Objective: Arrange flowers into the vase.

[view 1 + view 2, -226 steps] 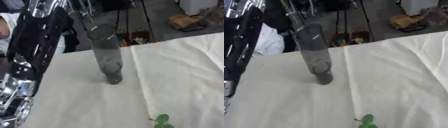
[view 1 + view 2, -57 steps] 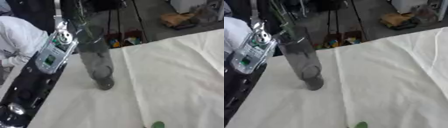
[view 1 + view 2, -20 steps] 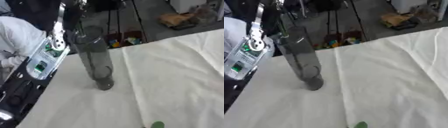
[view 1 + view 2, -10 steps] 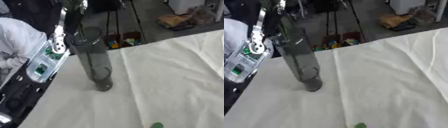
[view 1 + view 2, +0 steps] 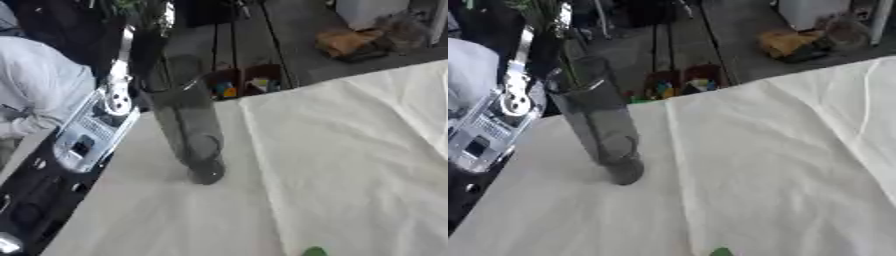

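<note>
A tall, clear grey vase [image 5: 186, 131] stands leaning on the left part of the table [image 5: 350, 165], with thin green stems [image 5: 551, 20] entering its mouth from above. The left arm [image 5: 74, 145] comes in along the left edge toward the top of the vase, but its hand is hidden up there, so whether the fingers are apart or closed cannot be told. The table wears a creased cream cloth, a green leaf [image 5: 313, 251] lies at its near edge, and beyond is dark floor with clutter.
</note>
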Controlling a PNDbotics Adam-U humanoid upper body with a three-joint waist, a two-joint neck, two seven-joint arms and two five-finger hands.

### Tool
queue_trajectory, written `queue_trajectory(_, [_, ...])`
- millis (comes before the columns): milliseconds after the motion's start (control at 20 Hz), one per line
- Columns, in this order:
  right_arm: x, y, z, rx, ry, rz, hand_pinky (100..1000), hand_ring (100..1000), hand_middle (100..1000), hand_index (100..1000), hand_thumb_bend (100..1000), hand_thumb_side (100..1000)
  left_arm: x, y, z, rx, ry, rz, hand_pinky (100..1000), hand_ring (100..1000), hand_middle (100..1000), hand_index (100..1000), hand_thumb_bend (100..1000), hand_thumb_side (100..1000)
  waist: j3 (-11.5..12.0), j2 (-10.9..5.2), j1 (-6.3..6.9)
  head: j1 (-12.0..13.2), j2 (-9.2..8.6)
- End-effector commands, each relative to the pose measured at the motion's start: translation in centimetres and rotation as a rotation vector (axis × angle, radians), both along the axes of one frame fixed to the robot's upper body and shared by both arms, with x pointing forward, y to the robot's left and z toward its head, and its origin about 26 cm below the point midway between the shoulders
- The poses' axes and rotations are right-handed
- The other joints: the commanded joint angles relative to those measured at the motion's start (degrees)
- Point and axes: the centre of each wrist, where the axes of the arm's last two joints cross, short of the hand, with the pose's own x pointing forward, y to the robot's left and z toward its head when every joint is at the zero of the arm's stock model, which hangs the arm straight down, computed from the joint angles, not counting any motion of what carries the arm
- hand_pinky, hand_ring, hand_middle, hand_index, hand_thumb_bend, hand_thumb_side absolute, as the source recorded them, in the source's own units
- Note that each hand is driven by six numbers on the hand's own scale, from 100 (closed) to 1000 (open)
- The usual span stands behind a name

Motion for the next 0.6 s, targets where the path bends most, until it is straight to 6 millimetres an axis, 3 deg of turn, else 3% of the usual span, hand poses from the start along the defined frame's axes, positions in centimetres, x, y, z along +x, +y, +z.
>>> queue_trajectory(50, [-0.24,-0.10,0.83,0.001,-0.030,0.005,660,661,487,660,100,1000,-0.65,0.75,1.15,0.020,-0.058,0.021,292,568,693,710,100,1000,0.1,-1.03,-0.48,-0.3,-0.84])
queue_trajectory(600, [-0.22,-0.06,0.93,0.005,-0.033,0.009,661,661,487,660,100,1000,-0.59,0.74,0.44,0.053,-0.104,0.019,312,589,727,745,100,1000,0.2,-0.91,-0.52,-0.5,-1.37])
